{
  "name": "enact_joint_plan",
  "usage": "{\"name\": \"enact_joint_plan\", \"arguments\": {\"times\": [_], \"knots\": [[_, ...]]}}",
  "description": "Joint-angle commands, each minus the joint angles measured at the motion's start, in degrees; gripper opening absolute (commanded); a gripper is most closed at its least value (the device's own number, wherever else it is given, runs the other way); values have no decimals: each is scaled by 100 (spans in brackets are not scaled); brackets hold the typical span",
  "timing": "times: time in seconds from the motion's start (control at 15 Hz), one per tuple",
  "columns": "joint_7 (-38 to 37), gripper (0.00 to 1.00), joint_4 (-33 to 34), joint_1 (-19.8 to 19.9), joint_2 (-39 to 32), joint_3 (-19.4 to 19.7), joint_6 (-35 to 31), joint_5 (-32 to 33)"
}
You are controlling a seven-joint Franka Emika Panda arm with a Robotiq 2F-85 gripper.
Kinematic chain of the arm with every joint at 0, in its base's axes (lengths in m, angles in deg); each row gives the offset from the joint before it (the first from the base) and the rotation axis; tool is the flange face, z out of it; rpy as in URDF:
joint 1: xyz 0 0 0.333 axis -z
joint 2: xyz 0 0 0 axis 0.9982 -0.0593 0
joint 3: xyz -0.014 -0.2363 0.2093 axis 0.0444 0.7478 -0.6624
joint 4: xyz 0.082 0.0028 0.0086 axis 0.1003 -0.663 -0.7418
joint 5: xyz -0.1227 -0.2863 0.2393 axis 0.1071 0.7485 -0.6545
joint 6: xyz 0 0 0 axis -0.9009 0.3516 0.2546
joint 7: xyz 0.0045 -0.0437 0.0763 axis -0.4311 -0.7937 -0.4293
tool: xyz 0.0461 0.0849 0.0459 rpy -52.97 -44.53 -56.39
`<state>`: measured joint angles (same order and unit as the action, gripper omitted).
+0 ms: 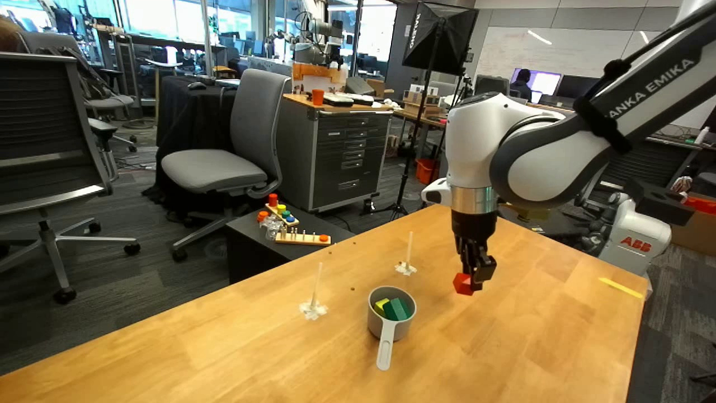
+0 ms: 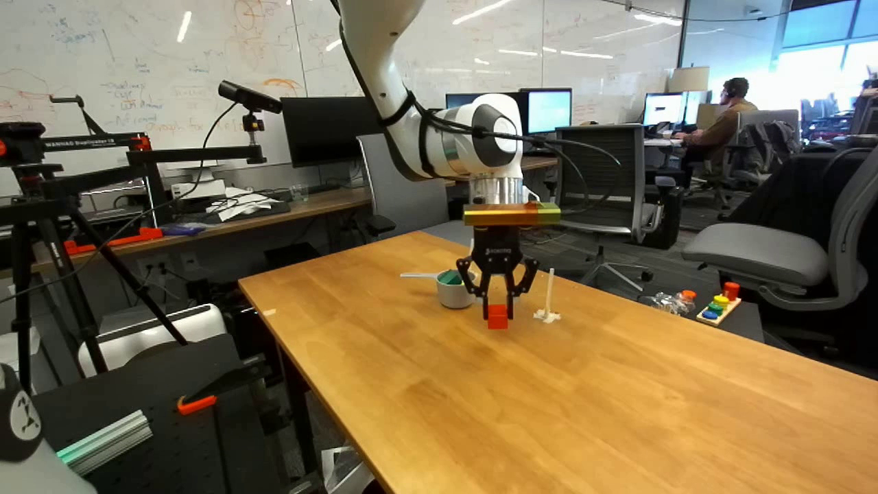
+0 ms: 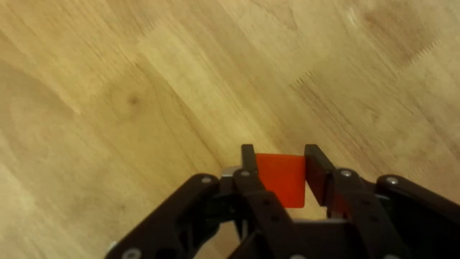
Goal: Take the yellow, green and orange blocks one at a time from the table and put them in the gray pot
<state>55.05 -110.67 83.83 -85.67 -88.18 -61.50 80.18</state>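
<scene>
Red-orange is what I see first: the orange block point(image 2: 498, 317) clasped in the Robotiq gripper point(image 3: 280, 154), its two fingers point(image 3: 318, 167) only the block's width apart, one against each of two opposite sides. The Franka arm point(image 1: 475, 137) points that gripper down over the wooden bench point(image 1: 503, 347), between the gray pot point(image 2: 455, 296) and the edge that runs to the corner by the ABB robot point(image 1: 637, 240); the block's underside clears the wood. The pot stands upright, near the gripper but apart from it, and in an exterior view its handle point(image 2: 418, 275) points toward the left corner of the bench. Inside, I can make out the green block point(image 1: 397, 309) and, beside it, the yellow block point(image 1: 381, 307), part of it hidden. Two pale sticks point(image 1: 317, 284) rise between the pot and the long edge that faces a low black table point(image 1: 257, 260), white scraps point(image 1: 320, 311) around their feet. Close to the ABB robot's corner a yellow strip point(image 1: 620, 287) lies on the bench, and on the low table sit wooden peg toys point(image 1: 293, 239).
</scene>
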Motion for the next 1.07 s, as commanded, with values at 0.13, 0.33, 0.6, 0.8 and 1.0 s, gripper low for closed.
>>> {"name": "enact_joint_plan", "arguments": {"times": [0.13,0.33,0.6,0.8,1.0], "knots": [[6,13,110,-282,273,-204,6,12],[-8,13,265,-422,319,-292,17,-6],[-16,13,540,-612,299,-356,37,17],[-20,13,725,-732,229,-364,54,32],[-27,13,818,-811,178,-357,57,36]]}}
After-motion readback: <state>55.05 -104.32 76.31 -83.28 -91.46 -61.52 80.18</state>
